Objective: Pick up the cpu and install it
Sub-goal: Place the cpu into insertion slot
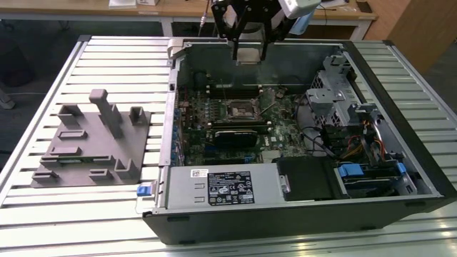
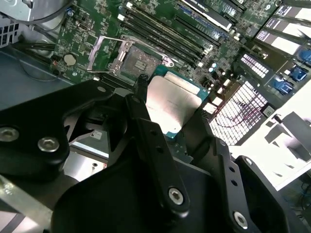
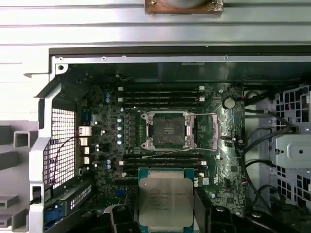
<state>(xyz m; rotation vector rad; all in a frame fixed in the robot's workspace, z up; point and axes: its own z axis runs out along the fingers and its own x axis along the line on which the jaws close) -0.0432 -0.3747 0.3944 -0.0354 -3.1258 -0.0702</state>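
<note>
In the exterior view, the black claw (image 1: 249, 57) hangs over the far wall of an open computer case (image 1: 286, 227) lying on a slatted metal counter (image 1: 85, 219). It pinches the cpu (image 1: 249, 54) by two opposite edges, clear of the motherboard (image 1: 286, 134) below. The CPU socket (image 1: 241, 110) sits uncovered near the board's middle. A grey fixture (image 1: 93, 144) stands on the counter at the exterior view's left, well apart from the claw.

In the second wrist view, the cpu (image 2: 170, 104) shows its silver top between the black fingers (image 2: 150, 141). The socket (image 2: 136, 63) lies beyond it, its metal frame open.

In the first wrist view, the cpu (image 3: 165, 196) is held in the air over the memory slots (image 3: 160, 162), near the open socket (image 3: 167, 130) but not in it.
</note>
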